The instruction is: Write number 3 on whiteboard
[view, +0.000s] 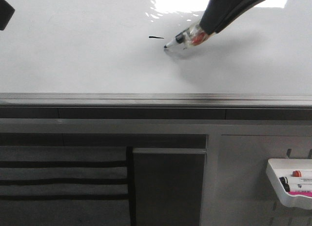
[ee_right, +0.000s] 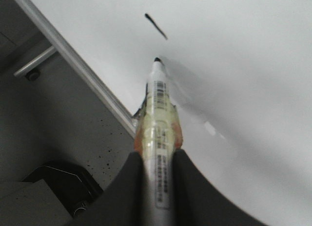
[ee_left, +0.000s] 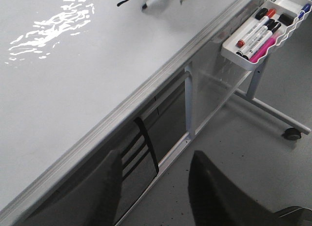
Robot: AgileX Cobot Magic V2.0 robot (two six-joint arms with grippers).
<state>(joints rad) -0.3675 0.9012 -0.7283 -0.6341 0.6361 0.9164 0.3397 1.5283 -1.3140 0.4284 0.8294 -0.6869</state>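
Note:
The whiteboard (view: 73, 55) lies flat, glossy white with glare at its far side. Of the number 3, only a short black dash (view: 156, 37) shows on it; no hooked curve is visible. My right gripper (view: 209, 23) is shut on a white-bodied marker (view: 187, 38) with a black tip, pointed down and left. The tip is at the board surface just right of and below the dash. The right wrist view shows the marker (ee_right: 158, 113) between the fingers (ee_right: 195, 187) and the dash (ee_right: 156, 26) beyond the tip. My left gripper (ee_left: 156, 160) is open and empty, off the board's near edge.
A grey metal edge rail (view: 146, 96) runs along the board's near side. A small white tray (view: 287, 184) with several markers hangs below at the right; it also shows in the left wrist view (ee_left: 287, 33). A frame with a castor (ee_left: 292, 133) stands on the floor.

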